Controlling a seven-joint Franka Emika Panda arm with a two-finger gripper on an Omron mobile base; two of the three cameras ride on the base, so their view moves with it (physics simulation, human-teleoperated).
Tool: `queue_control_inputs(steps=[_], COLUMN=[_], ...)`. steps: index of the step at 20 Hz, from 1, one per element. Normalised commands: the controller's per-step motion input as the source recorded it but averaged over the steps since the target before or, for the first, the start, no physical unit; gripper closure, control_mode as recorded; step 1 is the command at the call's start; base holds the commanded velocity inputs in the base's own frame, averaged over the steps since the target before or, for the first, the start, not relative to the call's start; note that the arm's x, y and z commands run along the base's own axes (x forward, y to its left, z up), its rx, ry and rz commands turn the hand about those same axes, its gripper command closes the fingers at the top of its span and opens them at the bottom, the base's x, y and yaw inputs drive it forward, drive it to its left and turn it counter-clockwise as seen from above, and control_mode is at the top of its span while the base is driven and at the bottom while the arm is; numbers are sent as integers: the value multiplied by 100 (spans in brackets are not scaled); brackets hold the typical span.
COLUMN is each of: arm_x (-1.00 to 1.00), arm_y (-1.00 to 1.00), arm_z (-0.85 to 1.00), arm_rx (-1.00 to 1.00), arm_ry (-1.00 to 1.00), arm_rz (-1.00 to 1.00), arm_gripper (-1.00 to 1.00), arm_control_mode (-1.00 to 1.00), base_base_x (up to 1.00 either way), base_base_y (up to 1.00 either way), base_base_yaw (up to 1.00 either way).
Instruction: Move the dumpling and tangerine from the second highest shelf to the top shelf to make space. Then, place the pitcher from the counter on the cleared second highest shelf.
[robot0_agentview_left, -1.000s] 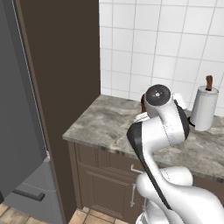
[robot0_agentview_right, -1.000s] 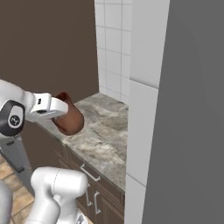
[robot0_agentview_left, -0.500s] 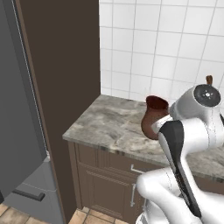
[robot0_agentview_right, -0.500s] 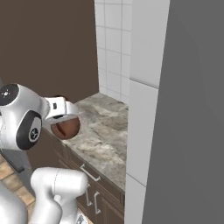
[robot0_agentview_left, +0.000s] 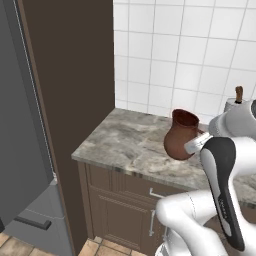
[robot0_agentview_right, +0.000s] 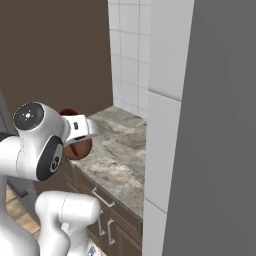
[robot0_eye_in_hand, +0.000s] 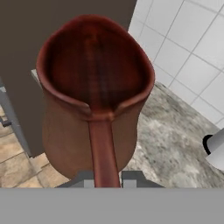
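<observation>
The reddish-brown pitcher (robot0_agentview_left: 181, 134) hangs just above the marbled counter (robot0_agentview_left: 125, 145), near its middle. My gripper (robot0_agentview_left: 197, 145) is shut on its side handle from the right. In the hand view the pitcher (robot0_eye_in_hand: 92, 87) is seen from above with its mouth open, and its handle (robot0_eye_in_hand: 103, 148) runs down between my fingertips (robot0_eye_in_hand: 87, 180). From the right base view the pitcher (robot0_agentview_right: 79, 148) peeks out under the white hand, over the counter (robot0_agentview_right: 120, 155). The dumpling, the tangerine and both fridge shelves are out of view.
A tall dark brown panel (robot0_agentview_left: 70, 75) borders the counter's left end, with a grey fridge door (robot0_agentview_left: 20, 130) beyond it. A white paper-towel roll (robot0_agentview_left: 234, 104) stands at the back right. A white tiled wall (robot0_agentview_left: 175, 55) runs behind. A grey surface looms at right in the right base view.
The arm's elbow has swung from in front of the pitcher over to the right of the left base view. The pitcher, still gripped, has shifted a little toward the counter's front.
</observation>
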Motion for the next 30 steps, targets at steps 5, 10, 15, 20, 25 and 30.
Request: queue_control_inputs(steps=[5, 10, 15, 20, 25, 30], arm_x=[0, 0, 0, 0, 0, 0], arm_y=[0, 0, 0, 0, 0, 0], arm_z=[0, 0, 0, 0, 0, 0], arm_rx=[0, 0, 0, 0, 0, 0], arm_ry=[0, 0, 0, 0, 0, 0], arm_rz=[0, 0, 0, 0, 0, 0], arm_gripper=[100, 100, 100, 100, 100, 100], arm_control_mode=[-100, -100, 100, 100, 100, 100], base_base_x=[0, 0, -18, -48, -38, -1], base_base_y=[0, 0, 1, 66, 97, 100], base_base_yaw=[0, 0, 1, 26, 32, 27])
